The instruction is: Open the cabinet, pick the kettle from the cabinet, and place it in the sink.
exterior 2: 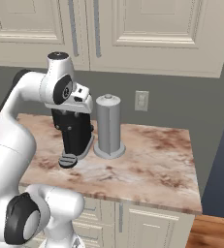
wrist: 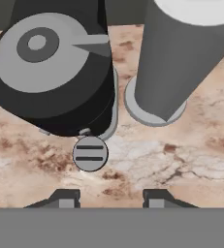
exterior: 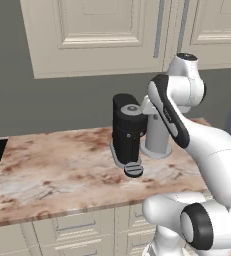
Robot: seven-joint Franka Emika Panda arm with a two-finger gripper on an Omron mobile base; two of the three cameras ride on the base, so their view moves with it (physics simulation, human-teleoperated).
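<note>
Meanwhile, Above the Marble Worktop

Overhead, the cabinet stood closed, its cream raised-panel doors shut and its long silver bar handles hanging side by side at the seam. My jaws hovered over the worktop, parted with a clear gap between the two dark fingertips and nothing held between them. Below them sat a black coffee machine, its round grey drip tray jutting toward me from its base. Just beside it rose a tall grey cylinder on a round foot, upright and apart from the machine. A white wall outlet showed on the grey wall behind the cylinder. Cream base cabinets ran beneath the worktop's edge.
</note>
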